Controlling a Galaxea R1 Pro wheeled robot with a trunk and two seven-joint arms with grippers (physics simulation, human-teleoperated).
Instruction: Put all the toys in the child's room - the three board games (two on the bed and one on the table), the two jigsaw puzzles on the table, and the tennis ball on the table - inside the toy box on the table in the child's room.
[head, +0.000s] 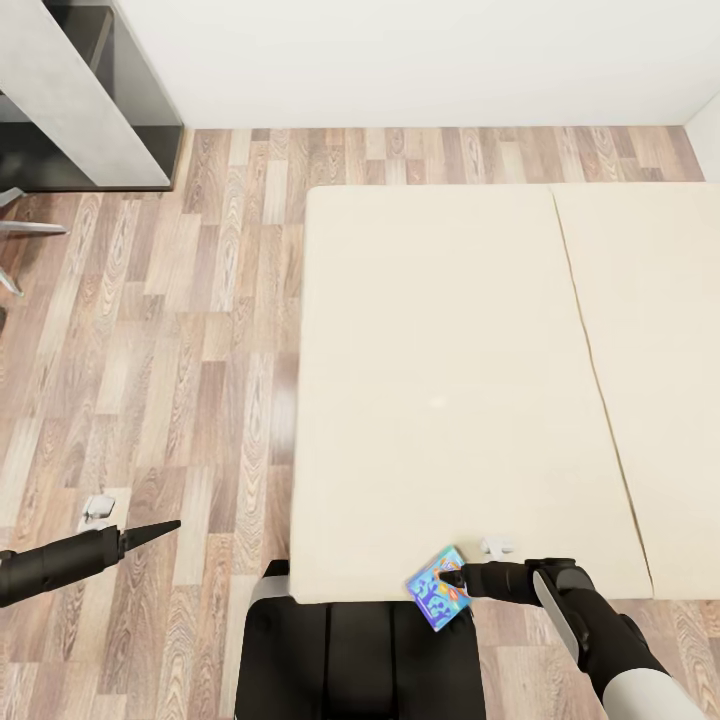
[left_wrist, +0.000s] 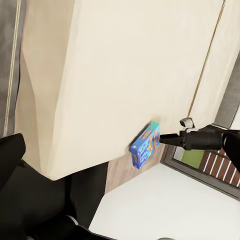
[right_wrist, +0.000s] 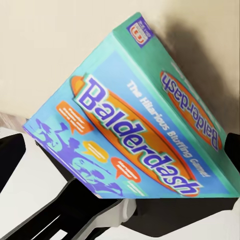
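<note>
- The small blue cardboard game box with a teal edge and printed "Balderdash" lettering sits at the near edge of the bed, tilted up on one side, with part of it jutting past the mattress over the robot's dark trunk.
- In the right wrist view the same box shows a glossy printed lid: blue lettering on an orange oval, orange speech bubbles, and a teal side panel repeating the title.
- The right gripper, slim and black, has its jaws wide open, a finger on either side of the box; the left wrist view shows its dark fingers meeting the box at its upper end.
- The bed has a plain, smooth beige cover, flat and rectangular, with a thin seam dividing it into two panels.
- The right arm runs back from the gripper in black segments to a pale grey forearm.
- The left gripper hangs over the floor well apart from the bed, its jaws wide open and holding nothing.
- The wood-plank floor has mixed brown and pale grey grain.
- A pale grey, mottled counter with dark sides stands in the far corner against the white wall.
</note>
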